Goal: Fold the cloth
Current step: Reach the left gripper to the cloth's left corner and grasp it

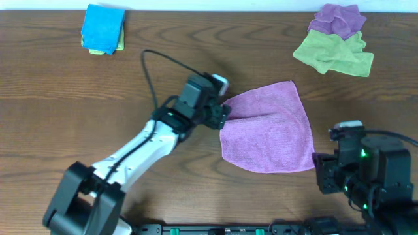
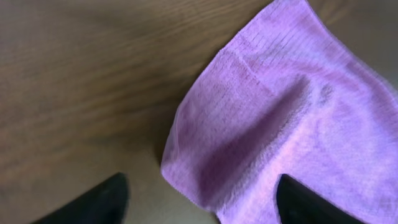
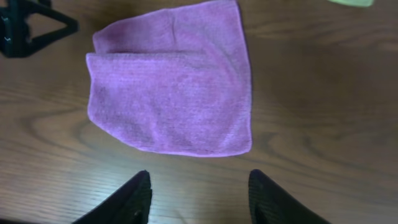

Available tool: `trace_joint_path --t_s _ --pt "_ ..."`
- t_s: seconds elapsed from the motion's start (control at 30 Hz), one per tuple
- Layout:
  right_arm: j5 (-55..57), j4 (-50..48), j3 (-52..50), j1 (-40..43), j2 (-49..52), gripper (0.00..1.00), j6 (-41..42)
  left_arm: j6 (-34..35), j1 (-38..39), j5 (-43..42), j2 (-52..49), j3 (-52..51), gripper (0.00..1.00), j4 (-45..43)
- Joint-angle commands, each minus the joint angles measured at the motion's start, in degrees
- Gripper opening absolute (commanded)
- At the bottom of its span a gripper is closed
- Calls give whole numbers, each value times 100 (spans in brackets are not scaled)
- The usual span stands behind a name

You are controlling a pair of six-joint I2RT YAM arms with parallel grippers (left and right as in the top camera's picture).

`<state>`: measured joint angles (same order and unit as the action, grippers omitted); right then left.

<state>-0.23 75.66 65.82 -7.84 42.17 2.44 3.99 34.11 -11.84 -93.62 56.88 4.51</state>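
Observation:
A purple cloth (image 1: 269,127) lies on the wooden table, folded over with a crease running from its left side. It also shows in the left wrist view (image 2: 292,118) and the right wrist view (image 3: 171,87). My left gripper (image 1: 222,116) is open at the cloth's left edge; in its own view the fingers (image 2: 199,200) straddle the cloth's near corner, one finger over the cloth, one over bare table. My right gripper (image 1: 321,171) is open and empty, just off the cloth's lower right corner; its fingers (image 3: 198,196) are over bare wood.
A blue cloth on a yellow one (image 1: 103,29) lies at the back left. A purple cloth (image 1: 337,19) and a green cloth (image 1: 334,53) lie crumpled at the back right. A black cable (image 1: 163,62) loops behind the left arm.

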Motion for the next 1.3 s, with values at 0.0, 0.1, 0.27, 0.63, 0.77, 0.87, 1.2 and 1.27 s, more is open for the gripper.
trace_joint_path --t_s 0.0,0.1,0.27,0.63,0.77,0.87,1.2,1.27 --pt "197 48 -4 37 -155 40 94 -275 203 953 -275 175 52 -103" --pt "197 153 -4 37 -221 33 94 -275 247 1001 -428 175 15 -254" --pt "192 293 -4 37 -223 24 186 -273 236 992 -658 175 6 -498" --pt "166 369 -4 37 -223 20 278 -273 238 728 -1211 175 6 -999" --pt "166 398 -4 37 -223 18 289 -269 240 461 -1355 175 6 -1104" --pt "168 409 -4 37 -223 6 289 -271 240 452 -1482 175 6 -1126" --pt "87 409 -4 37 -223 42 337 -271 240 457 -1703 175 6 -1172" --pt "79 409 -4 37 -221 42 358 -271 240 455 -1768 175 6 -1209"
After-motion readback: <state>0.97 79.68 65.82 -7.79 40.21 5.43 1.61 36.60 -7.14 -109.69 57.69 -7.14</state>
